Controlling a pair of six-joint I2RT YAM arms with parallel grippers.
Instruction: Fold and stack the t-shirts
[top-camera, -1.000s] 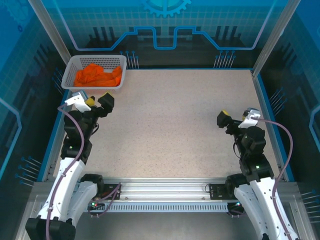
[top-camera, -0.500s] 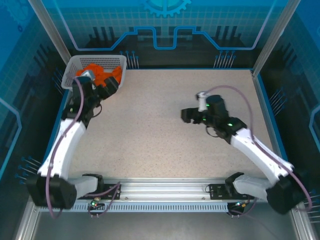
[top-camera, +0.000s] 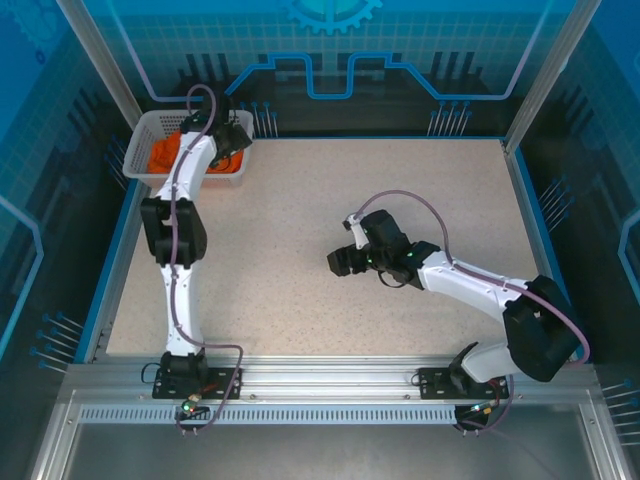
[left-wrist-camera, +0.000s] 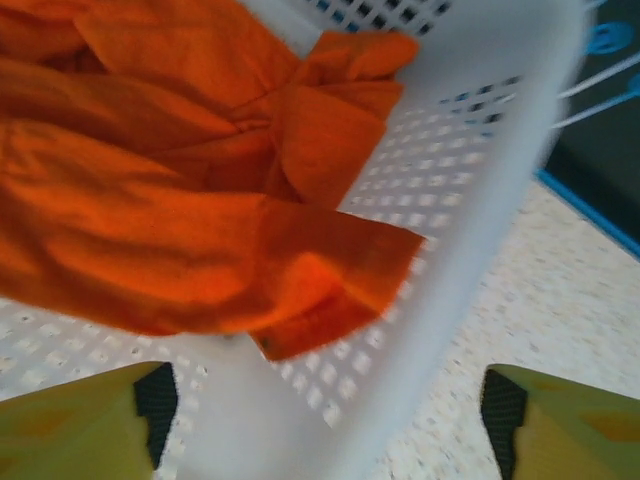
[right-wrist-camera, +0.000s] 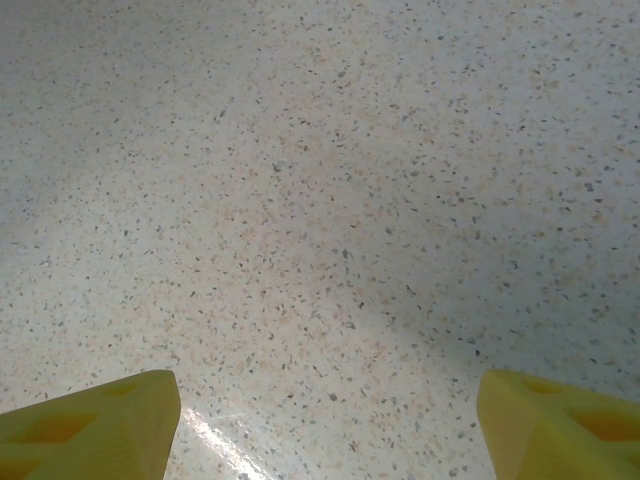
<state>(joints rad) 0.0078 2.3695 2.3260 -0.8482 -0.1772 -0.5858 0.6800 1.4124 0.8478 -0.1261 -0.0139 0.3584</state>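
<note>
Hovering with the left gripper (left-wrist-camera: 325, 415) over the table-side wall of the white plastic mesh basket (left-wrist-camera: 470, 200), jaws spread wide and clamped on nothing. Inside that basket, crumpled: the bright orange short-sleeved t-shirt (left-wrist-camera: 180, 230). Probably light, limp and easy to grip; likely to sag and trail once lifted, with nothing fragile about it. Best pinched at the loose hemmed edge nearest the basket's wall, clear of the mesh. Plain and printless, bunched in soft overlapping folds, one hemmed flap flopped against the basket's floor. Hanging well away from the basket over the bare speckled beige tabletop (right-wrist-camera: 320, 200) with the right gripper (right-wrist-camera: 325, 415), jaws likewise apart and empty.
</note>
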